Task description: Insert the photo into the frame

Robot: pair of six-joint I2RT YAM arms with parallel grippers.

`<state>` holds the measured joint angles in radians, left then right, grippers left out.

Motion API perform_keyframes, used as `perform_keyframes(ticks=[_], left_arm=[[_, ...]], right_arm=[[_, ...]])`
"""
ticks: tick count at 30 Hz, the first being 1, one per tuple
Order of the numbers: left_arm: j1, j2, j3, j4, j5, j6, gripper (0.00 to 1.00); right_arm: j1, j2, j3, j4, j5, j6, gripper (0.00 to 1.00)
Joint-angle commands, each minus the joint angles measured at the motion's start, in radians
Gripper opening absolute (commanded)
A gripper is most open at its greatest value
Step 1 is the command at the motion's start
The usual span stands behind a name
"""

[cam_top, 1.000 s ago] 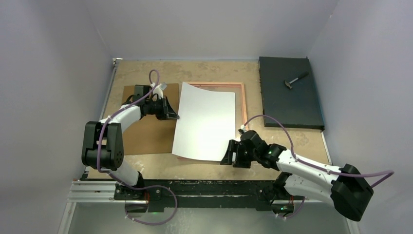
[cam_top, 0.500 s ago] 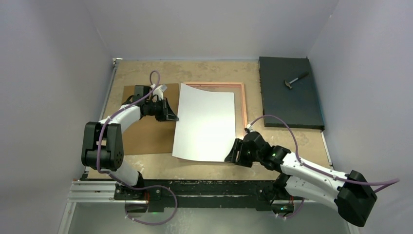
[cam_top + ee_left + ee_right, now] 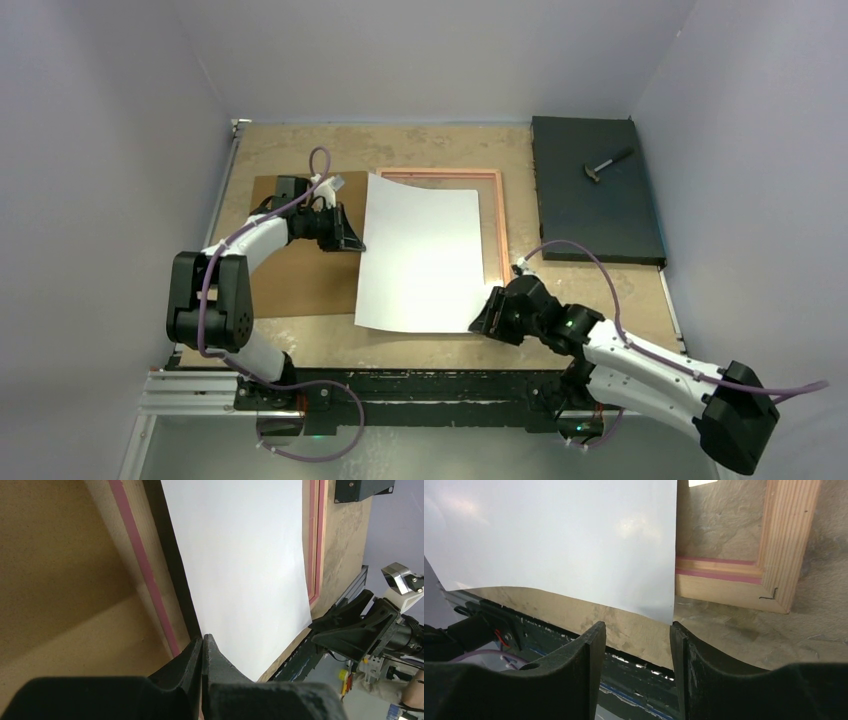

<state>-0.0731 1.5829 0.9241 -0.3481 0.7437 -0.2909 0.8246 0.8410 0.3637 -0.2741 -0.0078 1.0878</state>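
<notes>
Left gripper (image 3: 352,240), seen from above, is clenched on the left edge of the photo (image 3: 420,255). The photo shows only its plain white back and hangs slightly bowed over the frame (image 3: 492,215), covering most of it. The frame lies flat on the table (image 3: 400,145), pale wood side up. A brown board (image 3: 300,275) lies under the left arm, just beside the frame. The right gripper (image 3: 482,320) sits at the photo's near right corner. Far right, a small hammer (image 3: 607,165) rests on a black mat (image 3: 595,200).

From the left wrist, the two fingers (image 3: 215,660) are pressed together, with the photo's edge running down into their tips. A dark shadow line separates the photo (image 3: 240,555) from a pink strip of the frame (image 3: 145,570).

From the right wrist, the jaws stand apart and grasp nothing. The photo's corner (image 3: 664,605) hangs just beyond the gap between them, above bare table. The frame's wooden corner (image 3: 784,545) lies to the right; a small dark mark on it is too small to read.
</notes>
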Motion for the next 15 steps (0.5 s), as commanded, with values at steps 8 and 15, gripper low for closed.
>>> perform_keyframes(ticks=[8,15], left_arm=[[0.007,-0.051,0.045,-0.037,0.011,0.045,0.0],[0.003,-0.046,0.052,-0.041,0.021,0.045,0.0]], right_arm=[[0.001,-0.014,0.016,-0.017,0.078,0.041,0.48],[0.001,-0.045,0.038,-0.031,0.091,0.045,0.25]])
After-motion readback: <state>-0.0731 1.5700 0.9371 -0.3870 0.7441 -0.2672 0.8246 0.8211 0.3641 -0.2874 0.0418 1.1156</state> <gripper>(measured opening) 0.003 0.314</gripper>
